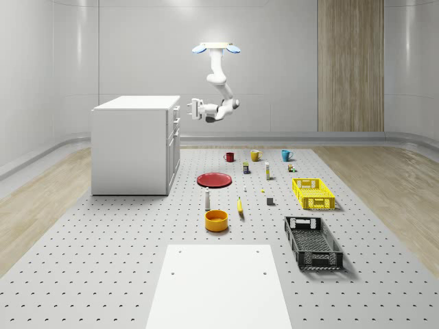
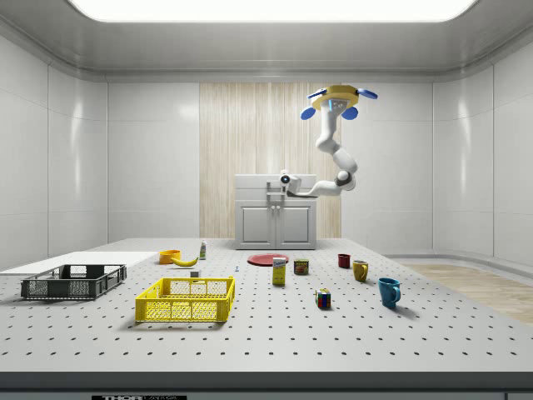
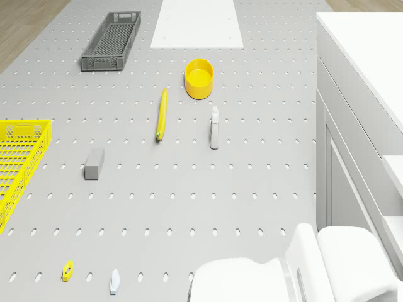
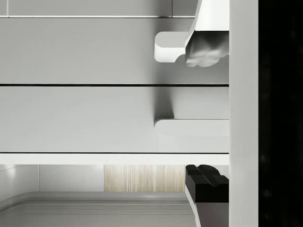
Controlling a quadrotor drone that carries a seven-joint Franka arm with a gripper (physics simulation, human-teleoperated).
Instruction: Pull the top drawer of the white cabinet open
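We are seeing a red plate (image 1: 214, 179) lying on the perforated desk (image 1: 103, 233), an orange bowl (image 1: 216, 220) sitting near a banana (image 1: 240, 205), and a yellow crate (image 1: 313, 192) resting beyond a black crate (image 1: 313, 242).

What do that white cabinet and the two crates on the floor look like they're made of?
The white cabinet looks like painted wood or laminate: flat matte panels, thin dark seams between drawers, though a render leaves it open. The yellow crate and the black crate look like moulded plastic, with lattice walls and a uniform colour. The claw, hanging from the hovering drone, sits at the cabinet's top drawer front.
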